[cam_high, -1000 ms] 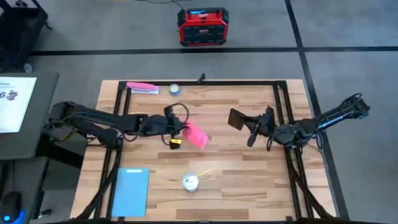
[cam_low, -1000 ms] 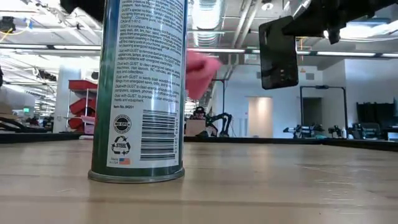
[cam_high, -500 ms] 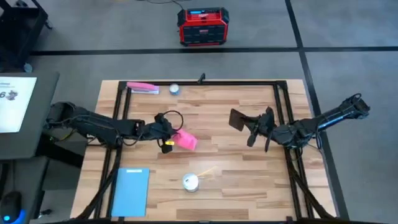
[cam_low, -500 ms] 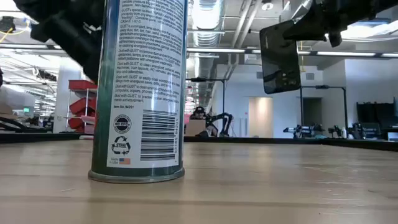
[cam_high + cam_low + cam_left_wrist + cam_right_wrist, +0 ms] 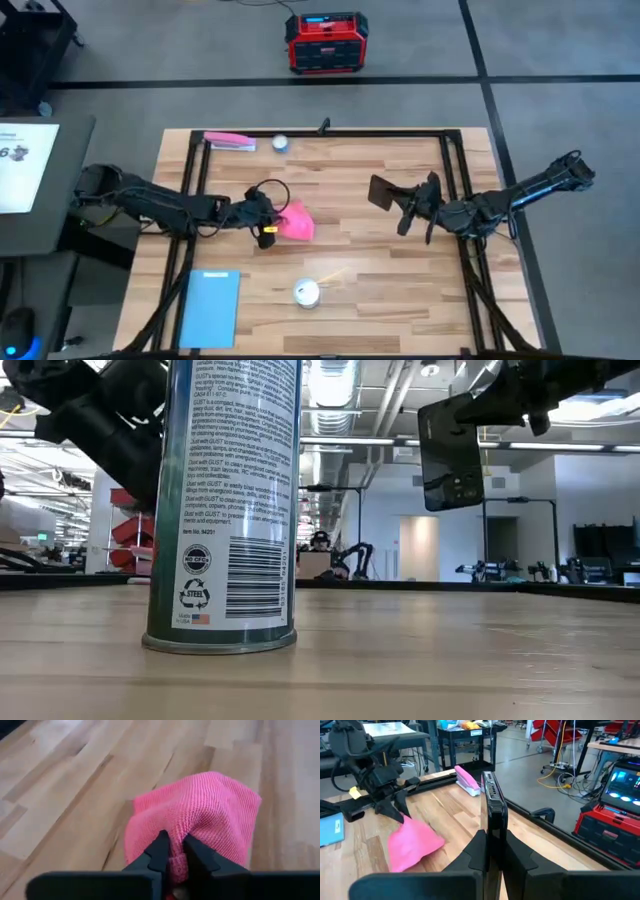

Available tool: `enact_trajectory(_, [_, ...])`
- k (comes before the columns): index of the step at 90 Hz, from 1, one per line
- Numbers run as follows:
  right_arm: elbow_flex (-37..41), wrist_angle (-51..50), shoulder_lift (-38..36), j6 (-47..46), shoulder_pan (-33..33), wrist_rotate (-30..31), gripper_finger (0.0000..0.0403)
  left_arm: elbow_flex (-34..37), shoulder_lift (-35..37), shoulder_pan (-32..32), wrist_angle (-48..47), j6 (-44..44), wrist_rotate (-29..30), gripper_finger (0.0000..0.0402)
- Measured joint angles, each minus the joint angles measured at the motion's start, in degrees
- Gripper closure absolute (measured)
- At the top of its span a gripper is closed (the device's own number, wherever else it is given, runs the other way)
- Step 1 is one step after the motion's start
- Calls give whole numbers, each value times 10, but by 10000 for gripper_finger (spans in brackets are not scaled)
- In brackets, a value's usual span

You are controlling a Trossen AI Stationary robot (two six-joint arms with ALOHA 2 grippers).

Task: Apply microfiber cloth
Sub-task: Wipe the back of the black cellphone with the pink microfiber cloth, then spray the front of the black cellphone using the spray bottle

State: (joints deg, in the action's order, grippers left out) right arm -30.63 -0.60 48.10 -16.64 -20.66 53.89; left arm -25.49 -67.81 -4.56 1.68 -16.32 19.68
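Observation:
The pink microfiber cloth (image 5: 296, 223) sits bunched left of the table's middle, and my left gripper (image 5: 268, 224) is shut on its left side. In the low view the cloth is hidden behind the spray can (image 5: 222, 500). My right gripper (image 5: 405, 208) stands right of the middle, above the wood, shut on a black phone (image 5: 384, 191). The phone also shows high up in the low view (image 5: 450, 455). The cloth and the left gripper (image 5: 395, 807) show beyond the phone in the right wrist view. My left gripper pinches a bunched fold of the cloth (image 5: 176, 831) between its two fingers, several layers by the look of it. The fingers come slanting down from the table's left. The cloth bulges past the fingertips, and its lower part (image 5: 407, 852) lies on the table. My right gripper pinches the phone's two flat faces between its fingers, at the end nearest the gripper (image 5: 493, 827). The fingers come about level from the table's right and lie along the phone. The phone stands on edge, lifted clear of the table.
A spray can (image 5: 307, 292) stands near the front edge, with a light-blue rectangle (image 5: 210, 305) to its left. A pink stapler (image 5: 230, 141) and a small white round thing (image 5: 280, 143) lie at the far edge. A red device (image 5: 327, 42) stands on the floor beyond.
My left gripper has drawn back toward the table's left edge and gone down, still shut on the cloth. The cloth, which hung high enough to show beside the can in the low view, has come down onto the wood and bunched up.

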Motion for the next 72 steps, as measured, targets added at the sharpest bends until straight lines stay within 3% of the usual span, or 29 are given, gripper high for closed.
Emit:
enact_trajectory(30, [0,-4,0,0,0,0,385,-23,0,-6,-9,6,0,254])
enact_trajectory(47, [0,-5,0,0,0,0,385,-42,0,-5,-16,14,-18,222])
enact_trajectory(60, [0,-6,0,0,0,0,385,-92,0,-14,-78,36,-51,243])
enact_trajectory(72, [0,-9,0,0,0,0,385,-143,0,-46,-159,65,-61,328])
